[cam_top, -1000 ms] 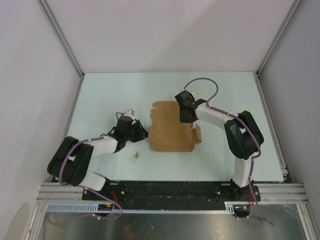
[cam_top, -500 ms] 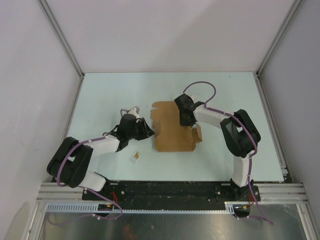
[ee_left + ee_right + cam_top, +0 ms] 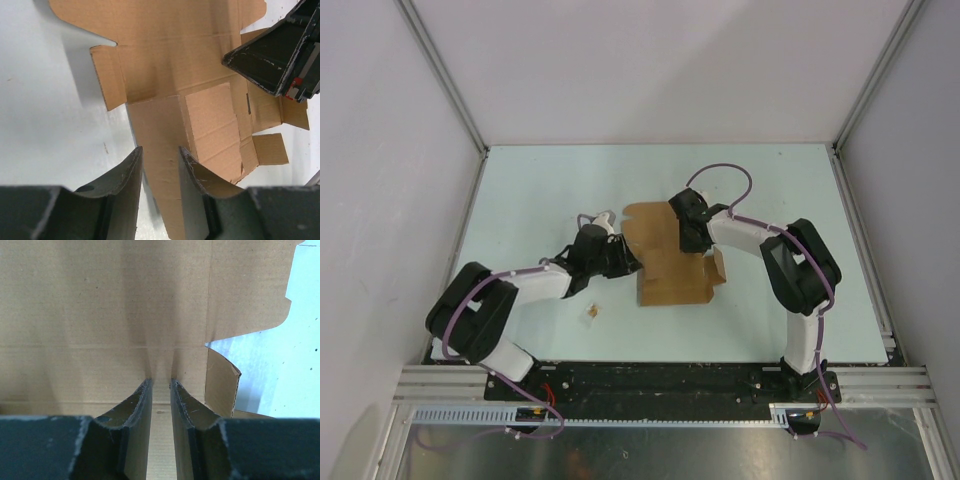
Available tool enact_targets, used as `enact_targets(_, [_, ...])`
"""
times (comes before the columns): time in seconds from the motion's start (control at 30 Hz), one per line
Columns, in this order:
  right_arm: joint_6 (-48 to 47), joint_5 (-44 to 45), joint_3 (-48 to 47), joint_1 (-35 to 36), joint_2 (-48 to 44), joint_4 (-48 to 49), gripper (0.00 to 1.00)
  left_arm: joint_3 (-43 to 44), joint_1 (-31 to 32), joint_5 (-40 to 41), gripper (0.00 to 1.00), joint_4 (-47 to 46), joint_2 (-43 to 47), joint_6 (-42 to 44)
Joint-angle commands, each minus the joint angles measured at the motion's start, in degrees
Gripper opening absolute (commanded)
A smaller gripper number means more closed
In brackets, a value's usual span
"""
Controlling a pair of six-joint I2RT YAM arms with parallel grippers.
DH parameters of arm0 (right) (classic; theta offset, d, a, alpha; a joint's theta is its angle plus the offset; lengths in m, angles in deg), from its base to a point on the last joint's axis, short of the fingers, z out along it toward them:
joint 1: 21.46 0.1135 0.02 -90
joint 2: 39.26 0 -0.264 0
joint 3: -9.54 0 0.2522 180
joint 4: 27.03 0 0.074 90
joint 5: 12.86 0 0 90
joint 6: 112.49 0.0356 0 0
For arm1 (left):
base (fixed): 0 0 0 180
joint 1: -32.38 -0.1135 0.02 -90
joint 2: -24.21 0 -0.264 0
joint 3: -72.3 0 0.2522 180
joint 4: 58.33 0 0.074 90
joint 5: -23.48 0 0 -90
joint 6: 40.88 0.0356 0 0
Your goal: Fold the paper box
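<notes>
The paper box (image 3: 672, 278) is a brown die-cut cardboard sheet lying mid-table, with a small flap raised at its right edge. My left gripper (image 3: 628, 262) is at the sheet's left edge, where the left panel is tilted up. In the left wrist view the box (image 3: 180, 75) fills the top, and the gripper (image 3: 160, 149) has its jaws a narrow gap apart with the raised panel lying behind them. My right gripper (image 3: 693, 240) presses down on the sheet's far middle. In the right wrist view its jaws (image 3: 161, 381) are almost together on the cardboard (image 3: 100, 300).
A tiny brown scrap (image 3: 592, 312) lies on the pale table near the left arm. The right gripper's black body (image 3: 280, 55) shows at the upper right of the left wrist view. White walls and metal rails enclose the table (image 3: 520, 190).
My left gripper has moved right into the sheet's left edge, and the left panel has lifted so the sheet looks narrower. The right gripper stayed in place on the sheet.
</notes>
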Motion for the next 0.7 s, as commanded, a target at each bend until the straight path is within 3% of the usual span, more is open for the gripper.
enact_targets(0.0, [0.35,-0.43,1.02,0.0,1.63,1.3,0.25,3.16,1.56,-1.14,0.39,-1.36,-2.51,0.3])
enact_targets(0.43, [0.44,-0.34,1.11,0.0,1.11,1.12,0.25,5.54,3.14,-1.58,0.37,-1.28,-9.1,1.36])
enact_targets(0.67, [0.44,0.1,1.11,0.0,0.93,0.77,0.25,5.8,3.76,0.96,0.3,0.48,-11.39,2.85])
